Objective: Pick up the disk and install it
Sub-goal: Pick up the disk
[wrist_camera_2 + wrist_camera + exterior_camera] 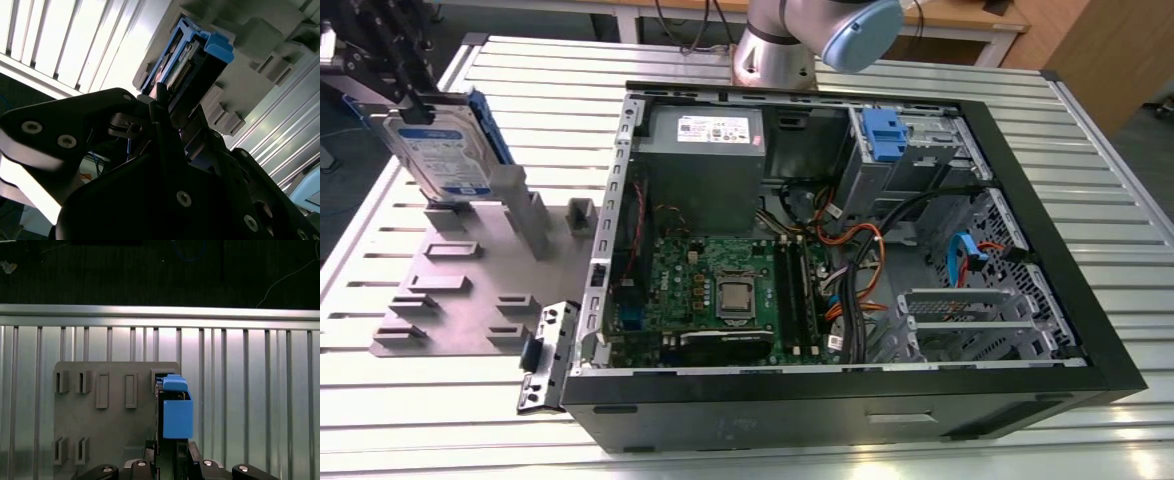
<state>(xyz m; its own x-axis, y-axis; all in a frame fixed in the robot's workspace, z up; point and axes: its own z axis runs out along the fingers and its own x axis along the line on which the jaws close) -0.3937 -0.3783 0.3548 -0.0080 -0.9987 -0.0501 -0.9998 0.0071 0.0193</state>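
At the exterior view's left, the black hand (414, 110) is closed on the upper end of the disk (447, 155), gripping it narrowly by its two flat sides. The disk stands upright with its white-and-blue label facing the camera and its blue frame along the far edge. Its lower end is down among the upright posts (523, 208) of a grey plate (460, 290) that lies flat on the slatted metal desk (454, 420). Whether that end rests in a slot or hangs just above it cannot be told.

In the second wrist view a dark finger (161, 115) presses against the side of the disk (187, 60), whose blue end tab points toward the plate. In the first wrist view the disk (176, 412) is seen end-on, its blue tab over a slot at the plate's (115, 430) edge.

Further right in the exterior view, a small metal bracket (547, 355) lies on the desk, just beside the corner of an open computer case (854, 410). Inside the case are a grey power box (700, 135), a green circuit board (720, 290), bundled cables (847, 270) and a blue-tabbed caddy (886, 135) in its metal cage. The arm's base (781, 50) stands behind the case.
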